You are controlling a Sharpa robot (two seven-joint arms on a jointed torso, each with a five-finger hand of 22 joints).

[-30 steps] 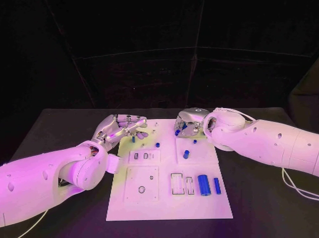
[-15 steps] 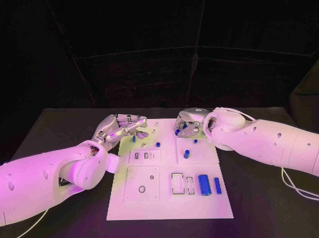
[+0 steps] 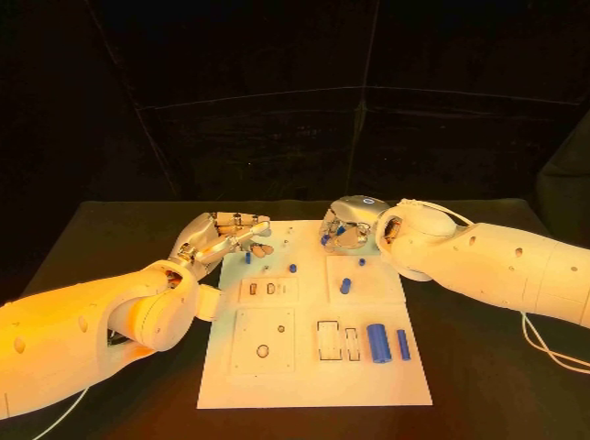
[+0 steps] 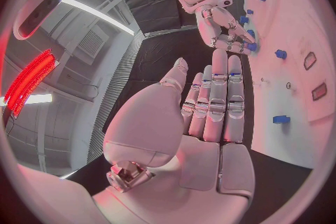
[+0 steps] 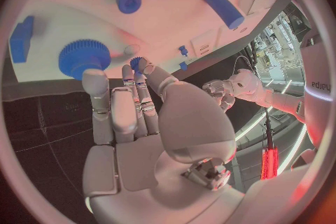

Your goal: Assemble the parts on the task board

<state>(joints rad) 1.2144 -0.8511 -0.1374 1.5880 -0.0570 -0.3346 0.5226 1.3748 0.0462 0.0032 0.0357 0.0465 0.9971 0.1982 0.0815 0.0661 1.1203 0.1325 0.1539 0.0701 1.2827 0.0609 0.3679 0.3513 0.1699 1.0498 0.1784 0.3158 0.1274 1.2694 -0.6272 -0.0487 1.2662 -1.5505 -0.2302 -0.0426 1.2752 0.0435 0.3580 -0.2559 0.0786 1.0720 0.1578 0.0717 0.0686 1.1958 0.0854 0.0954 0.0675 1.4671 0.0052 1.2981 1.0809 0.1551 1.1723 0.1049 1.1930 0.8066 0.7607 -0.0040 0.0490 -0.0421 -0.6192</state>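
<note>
Black table point(image 3: 110, 238), white task board point(image 3: 309, 371)

Black table point(image 3: 507, 367) under black curtain backdrop point(image 3: 309, 110). Left wrist view: grey ceiling, long strip light point(image 4: 98, 14), red lamp point(image 4: 31, 75).

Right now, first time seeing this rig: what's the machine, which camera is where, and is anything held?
It is a two-armed robot with white arms, each ending in a silver many-fingered hand. The square picture comes from a camera on its head, looking down at the black table. The two round pictures come from fisheye cameras at the wrists, each behind that arm's own hand. On the table lies the white task board plate, carrying small blue parts, including a thick blue cylinder and a blue toothed wheel. The right hand appears to pinch a small blue piece between its fingers over the board's far end. The left hand holds nothing, fingers straight.
</note>
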